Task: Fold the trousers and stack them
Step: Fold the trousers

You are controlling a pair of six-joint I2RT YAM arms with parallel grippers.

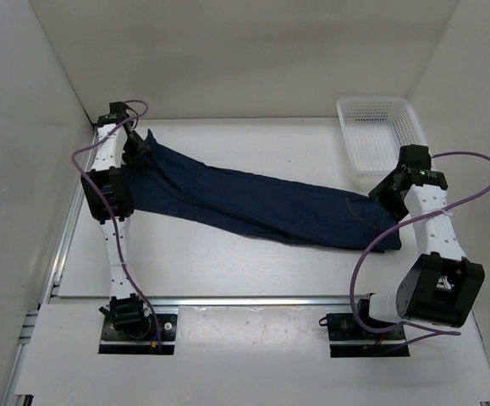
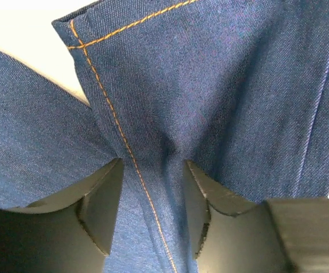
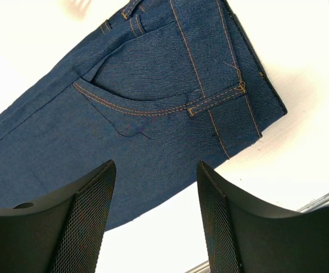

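The trousers (image 1: 253, 203), dark blue jeans with orange stitching, lie stretched across the table from far left to right. At the far left my left gripper (image 1: 136, 145) is closing on the leg-hem end, down at the table. In the left wrist view a bunched fold of denim (image 2: 209, 85) with a stitched seam fills the gap of the left gripper (image 2: 153, 205), not yet pinched between both fingers. My right gripper (image 1: 386, 193) hovers open over the waist end. The right wrist view shows a pocket and the waistband (image 3: 153, 102) beyond the right gripper (image 3: 155, 187), with nothing between its fingers.
A white mesh basket (image 1: 380, 131) stands at the back right, just beyond the right gripper. White walls close in the table on the left, back and right. Metal rails run along the near and left edges.
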